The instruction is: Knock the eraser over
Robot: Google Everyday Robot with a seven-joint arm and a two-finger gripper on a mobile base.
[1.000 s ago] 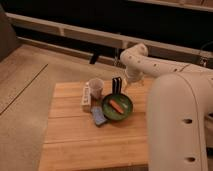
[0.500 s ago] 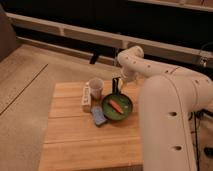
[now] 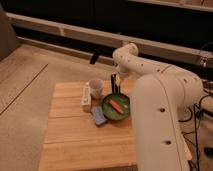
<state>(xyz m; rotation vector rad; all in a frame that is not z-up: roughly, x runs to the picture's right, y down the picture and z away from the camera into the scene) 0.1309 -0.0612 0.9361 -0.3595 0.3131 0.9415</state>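
Camera view, only one there is: compared with a second ago the arm has swung in over the wooden table [image 3: 75, 135] and the gripper [image 3: 116, 81] has moved a bit left, from over the far side of the green bowl [image 3: 116, 106] toward the bowl's back rim, closer to the cup. It now hangs pointing down, just behind the bowl and just right of the pale cup [image 3: 95, 88]. It's partly open.

What that means for the task: my guess is it's closing in, but it hasn't reached the target yet. The eraser [image 3: 86, 97] hasn't budged between frames.

The eraser itself is a long, narrow white bar, sitting to the left of the gripper and slightly nearer the camera, on the other side of the cup from it. It looks like it touches or nearly touches the cup's left side. Whether it stands on its long edge or lies flat — can't say from here.

Below the gripper, the bowl holds an orange carrot-like piece [image 3: 116, 105], and a blue-grey pad [image 3: 99, 116] lies by the bowl's front-left.
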